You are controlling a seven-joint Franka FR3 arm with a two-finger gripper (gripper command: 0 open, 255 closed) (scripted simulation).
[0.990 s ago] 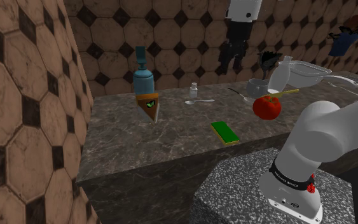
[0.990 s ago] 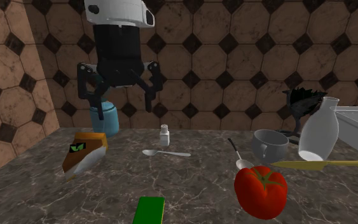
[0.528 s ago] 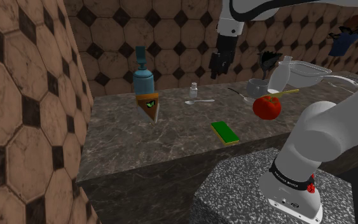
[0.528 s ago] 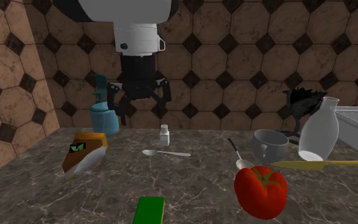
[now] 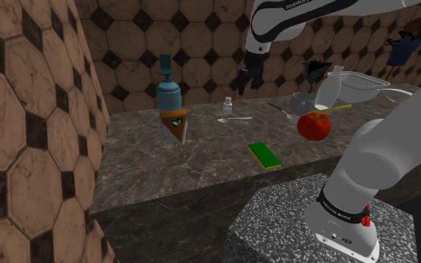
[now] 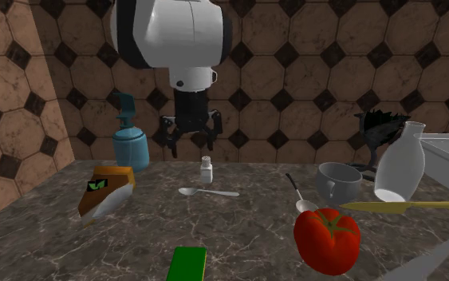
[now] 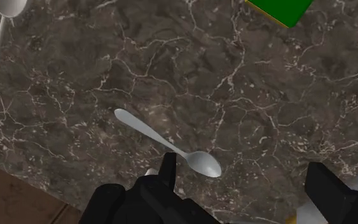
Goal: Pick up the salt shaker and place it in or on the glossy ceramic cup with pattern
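My fingers (image 6: 191, 141) stand apart, open, with nothing clasped between them, and hang above the dark marbled table (image 6: 246, 227). The salt shaker (image 6: 206, 168) is small and pale. It stands upright on the table just beneath my fingers, nearer one fingertip than the other and touching neither. A silver spoon (image 7: 168, 143) lies flat on the table just past the shaker, below the gap between my fingers. The grey cup (image 6: 338, 182) stands well apart from my fingers, off toward the second exterior view's right. A black-handled spoon (image 6: 296, 191) lies just beside it, and a white jug (image 6: 398, 172) stands on its far side. A red tomato (image 6: 326, 239) and a green sponge (image 6: 187, 263) lie farther out across the table.
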